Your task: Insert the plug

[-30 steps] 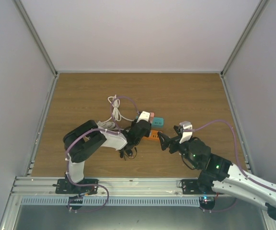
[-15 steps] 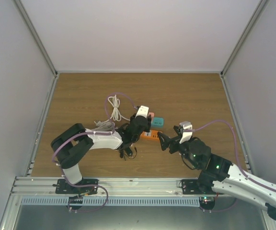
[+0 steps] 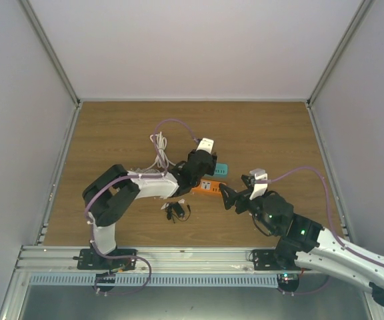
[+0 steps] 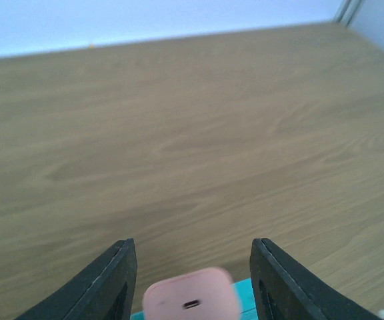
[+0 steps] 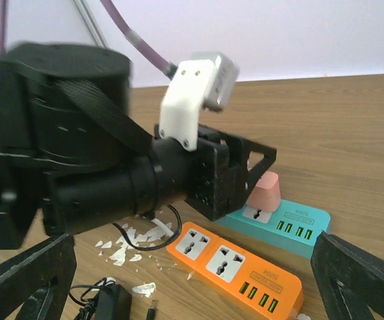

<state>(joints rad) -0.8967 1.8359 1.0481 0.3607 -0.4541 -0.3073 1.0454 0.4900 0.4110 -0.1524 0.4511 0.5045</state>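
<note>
- Lying at the left on the wooden tabletop [image 3: 112, 133] is a white cable [image 3: 159, 150], loosely coiled.
- Nearer to the arm bases lies a small black adapter [image 3: 175, 211] with its thin black cord, apart from the other things.
- The left claw [image 4: 192, 250] hangs low over the strips. Its two black fingers [image 4: 115, 280] are apart, one at each side of the pink plug [image 4: 191, 303], and a gap shows at both sides.
- The pink plug stands upright on the socket next to the USB ports of the teal power strip [image 5: 282, 220].
- The orange power strip [image 5: 235, 263] lies just beside the teal one, on its near side, and its two sockets are free.
- Some white scraps [image 5: 129, 243] lie on the wood beside the orange strip.
- The right claw [image 3: 227, 195] points at the orange strip from the right. Its fingers [image 5: 25, 277] are spread wide and hold nothing.
</note>
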